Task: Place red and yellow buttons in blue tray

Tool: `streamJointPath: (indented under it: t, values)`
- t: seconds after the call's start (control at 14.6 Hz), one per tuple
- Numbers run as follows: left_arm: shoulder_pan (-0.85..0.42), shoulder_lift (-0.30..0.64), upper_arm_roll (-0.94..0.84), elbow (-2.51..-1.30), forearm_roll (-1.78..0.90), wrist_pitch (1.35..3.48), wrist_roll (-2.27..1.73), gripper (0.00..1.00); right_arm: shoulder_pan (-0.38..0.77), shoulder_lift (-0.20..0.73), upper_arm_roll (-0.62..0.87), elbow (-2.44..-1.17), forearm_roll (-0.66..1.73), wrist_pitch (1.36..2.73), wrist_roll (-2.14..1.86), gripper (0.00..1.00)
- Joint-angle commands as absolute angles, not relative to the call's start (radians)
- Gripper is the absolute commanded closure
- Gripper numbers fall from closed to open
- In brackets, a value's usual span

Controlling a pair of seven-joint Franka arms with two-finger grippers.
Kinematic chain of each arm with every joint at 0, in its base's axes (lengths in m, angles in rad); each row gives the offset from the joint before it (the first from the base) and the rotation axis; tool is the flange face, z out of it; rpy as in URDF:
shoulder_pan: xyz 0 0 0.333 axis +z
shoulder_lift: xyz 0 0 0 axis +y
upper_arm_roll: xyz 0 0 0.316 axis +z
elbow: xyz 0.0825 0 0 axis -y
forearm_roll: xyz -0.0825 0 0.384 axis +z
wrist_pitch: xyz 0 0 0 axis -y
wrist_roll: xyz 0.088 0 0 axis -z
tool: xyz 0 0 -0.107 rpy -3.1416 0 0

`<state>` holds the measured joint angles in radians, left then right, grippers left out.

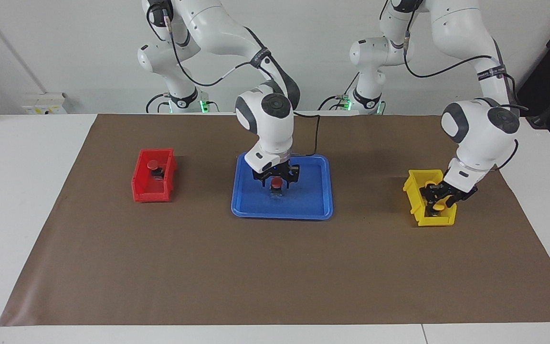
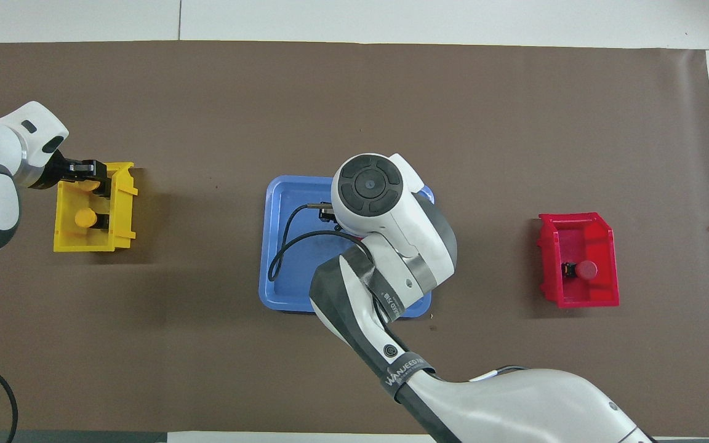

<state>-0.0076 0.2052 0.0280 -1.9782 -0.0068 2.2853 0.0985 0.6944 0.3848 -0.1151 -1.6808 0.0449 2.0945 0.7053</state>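
A red button (image 1: 277, 183) stands upright on the floor of the blue tray (image 1: 303, 206), and my right gripper (image 1: 276, 177) hangs open just over it, fingers apart on either side of the cap. In the overhead view the right arm's wrist hides this button. A second red button (image 1: 153, 165) sits in the red bin (image 1: 141, 190). My left gripper (image 1: 439, 199) is down inside the yellow bin (image 1: 414, 200), at the yellow button (image 2: 90, 183) that lies farther from the robots. The other yellow button (image 2: 85, 217) sits free beside it, nearer to the robots.
The red bin (image 2: 576, 298) stands toward the right arm's end of the brown mat and the yellow bin (image 2: 71, 243) toward the left arm's end. The blue tray (image 2: 280, 271) lies between them. A black cable loops over the tray from the right wrist.
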Motion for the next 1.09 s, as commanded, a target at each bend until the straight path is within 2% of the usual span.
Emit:
streamJointPath:
  t: [0.0,0.21,0.34,0.48,0.55,0.68,0.82,0.89,1.03]
  values:
    - [-0.005,0.199,0.031,-1.983,-0.012,2.279,0.092,0.39,0.588,0.246,-0.112,-1.698,0.021,1.970,0.604,0.16]
    - [-0.005,0.196,0.031,-1.997,-0.012,2.283,0.092,0.39,0.465,0.060,-0.112,-1.825,0.021,1.813,0.401,0.14]
    - [-0.005,0.198,0.031,-2.000,-0.012,2.284,0.092,0.40,0.363,-0.090,-0.112,-1.983,0.021,1.825,0.249,0.13]
    - [-0.003,0.198,0.031,-2.000,-0.012,2.284,0.092,0.41,0.240,-0.200,-0.112,-2.107,0.023,1.833,0.073,0.12]
    - [0.003,0.198,0.031,-2.000,-0.012,2.284,0.092,0.46,0.185,-0.215,-0.112,-2.134,0.023,1.842,-0.002,0.12]
    - [0.008,0.198,0.031,-2.003,-0.012,2.283,0.092,0.61,0.134,-0.238,-0.112,-2.183,0.023,1.871,-0.049,0.12]
    - [0.018,0.196,0.031,-2.008,-0.012,2.283,0.092,0.90,0.118,-0.267,-0.112,-2.258,0.023,1.940,-0.064,0.13]
    - [0.018,0.198,0.031,-2.002,-0.012,2.278,0.092,0.96,0.118,-0.268,-0.113,-2.279,0.023,1.968,-0.080,0.14]
    - [0.012,0.199,0.031,-1.949,-0.012,2.212,0.087,0.98,0.094,-0.253,-0.114,-2.293,0.021,1.977,-0.100,0.17]
